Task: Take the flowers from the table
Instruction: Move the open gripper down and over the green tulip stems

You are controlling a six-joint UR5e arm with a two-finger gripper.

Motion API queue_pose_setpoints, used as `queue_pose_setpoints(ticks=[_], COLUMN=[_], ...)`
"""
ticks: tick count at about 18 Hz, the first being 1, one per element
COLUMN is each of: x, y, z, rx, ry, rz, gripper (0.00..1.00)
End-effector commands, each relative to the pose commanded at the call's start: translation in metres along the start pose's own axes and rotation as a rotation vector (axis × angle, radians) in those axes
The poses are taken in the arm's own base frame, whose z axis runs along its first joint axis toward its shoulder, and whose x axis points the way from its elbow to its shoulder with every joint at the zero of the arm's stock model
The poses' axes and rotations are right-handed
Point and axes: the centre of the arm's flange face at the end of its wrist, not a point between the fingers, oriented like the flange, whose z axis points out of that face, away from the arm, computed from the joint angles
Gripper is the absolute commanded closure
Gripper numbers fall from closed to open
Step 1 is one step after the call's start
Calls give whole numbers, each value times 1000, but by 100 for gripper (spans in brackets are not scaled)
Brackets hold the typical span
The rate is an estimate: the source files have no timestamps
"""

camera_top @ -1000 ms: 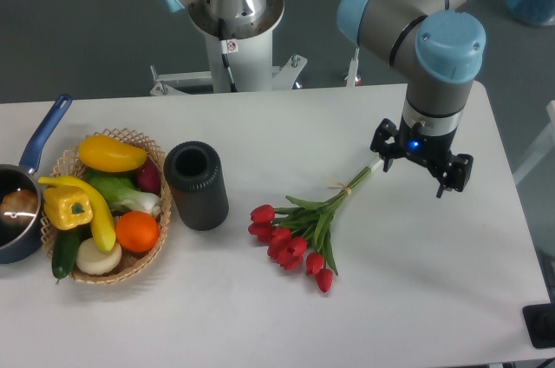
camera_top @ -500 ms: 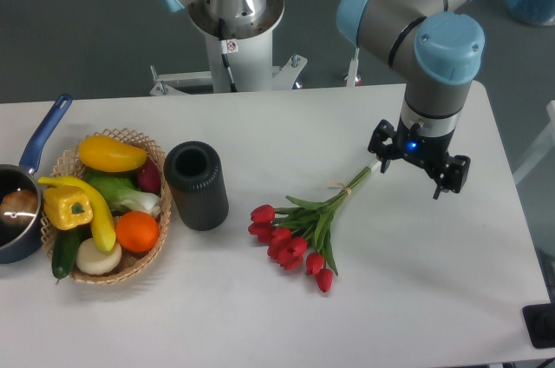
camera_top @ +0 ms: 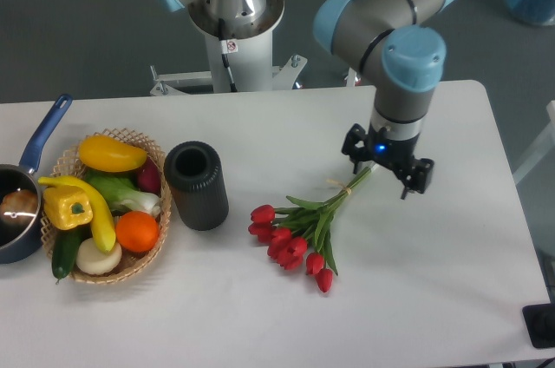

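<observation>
Black two-finger tool [camera_top: 382, 165], fingers spread wide, hangs over stem tips of red tulip bunch [camera_top: 299, 233]; stems run diagonally, buds toward front edge of white worktop [camera_top: 451, 299].

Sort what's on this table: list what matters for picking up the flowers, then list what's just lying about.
For the job:
- flowers
- table
- claw, open above the stem ends

Lying about:
- wicker basket of fruit and vegetables
- black cylinder
- blue pan

Grey arm [camera_top: 381, 16] with light-blue joint caps, black pincer [camera_top: 385, 162], blue light.
</observation>
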Motion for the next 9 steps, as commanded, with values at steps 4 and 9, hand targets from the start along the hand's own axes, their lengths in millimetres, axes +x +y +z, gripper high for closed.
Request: queue_pose_setpoints(ticks=[4,9], x=[1,12], y=[-4,-17], z=[14,59], rx=[-5,-32], ry=[18,93], rz=[7,44], gripper=[0,0])
